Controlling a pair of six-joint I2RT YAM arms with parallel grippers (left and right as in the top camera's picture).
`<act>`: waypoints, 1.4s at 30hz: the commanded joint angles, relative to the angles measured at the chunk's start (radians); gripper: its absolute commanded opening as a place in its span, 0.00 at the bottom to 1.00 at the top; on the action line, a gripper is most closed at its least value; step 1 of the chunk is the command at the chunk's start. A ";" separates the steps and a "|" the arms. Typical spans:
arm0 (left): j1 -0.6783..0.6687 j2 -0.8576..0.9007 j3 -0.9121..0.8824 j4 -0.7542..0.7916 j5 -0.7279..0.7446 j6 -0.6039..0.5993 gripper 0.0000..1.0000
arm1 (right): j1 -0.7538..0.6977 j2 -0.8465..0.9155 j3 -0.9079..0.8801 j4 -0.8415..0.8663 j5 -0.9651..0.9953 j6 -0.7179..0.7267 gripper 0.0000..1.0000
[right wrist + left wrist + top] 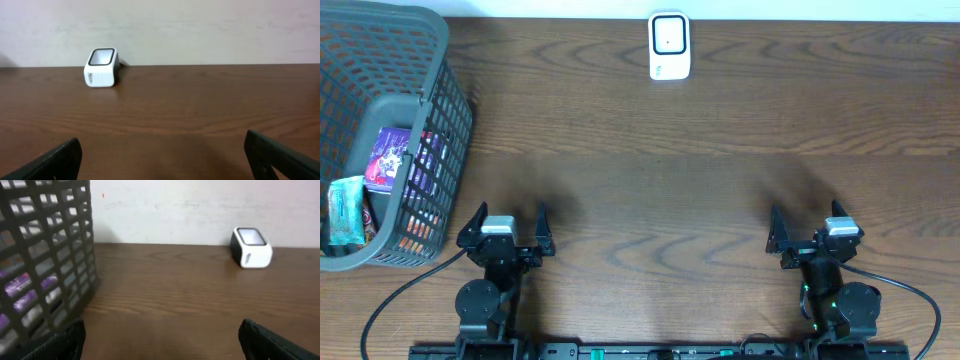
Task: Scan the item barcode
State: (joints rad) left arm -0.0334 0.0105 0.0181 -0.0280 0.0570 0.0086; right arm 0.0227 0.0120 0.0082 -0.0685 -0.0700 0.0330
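A white barcode scanner [669, 46] with a dark window stands at the table's far edge; it also shows in the left wrist view [250, 247] and the right wrist view [101, 67]. A grey mesh basket [432, 60] at the far left holds a purple packet [398, 157] and a teal packet [347, 212]. My left gripper [508, 222] is open near the front edge, just right of the basket, with nothing between its fingers. My right gripper [807, 226] is open at the front right, also empty. Both are far from the scanner.
The basket wall [45, 260] fills the left side of the left wrist view, close to my left fingers [60, 342]. A pale wall runs behind the table. Brown wooden table [670, 180] lies between the grippers and the scanner.
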 commanded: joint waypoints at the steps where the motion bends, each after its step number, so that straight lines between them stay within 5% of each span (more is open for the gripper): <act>1: 0.003 -0.006 -0.013 -0.032 0.100 -0.226 0.98 | -0.004 -0.005 -0.003 -0.003 0.009 -0.004 0.99; 6: 0.003 -0.006 -0.013 0.000 0.319 -0.647 0.98 | -0.004 -0.005 -0.003 -0.003 0.009 -0.004 0.99; 12: 0.003 -0.006 -0.013 0.010 0.333 -0.756 0.98 | -0.004 -0.005 -0.003 -0.003 0.009 -0.004 0.99; 17: 0.003 -0.006 -0.013 0.042 0.332 -0.754 0.98 | -0.004 -0.005 -0.003 -0.003 0.009 -0.004 0.99; 27: 0.003 -0.006 0.043 0.483 0.261 -0.706 0.98 | -0.004 -0.005 -0.003 -0.003 0.009 -0.004 0.99; 36: 0.003 0.059 0.309 0.497 0.149 -0.457 0.98 | -0.004 -0.005 -0.003 -0.003 0.009 -0.004 0.99; 42: 0.003 0.241 0.539 0.400 0.030 -0.440 0.98 | -0.004 -0.005 -0.003 -0.003 0.009 -0.004 0.99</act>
State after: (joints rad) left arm -0.0334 0.1699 0.4610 0.4198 0.1703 -0.4854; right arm 0.0227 0.0116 0.0082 -0.0681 -0.0700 0.0330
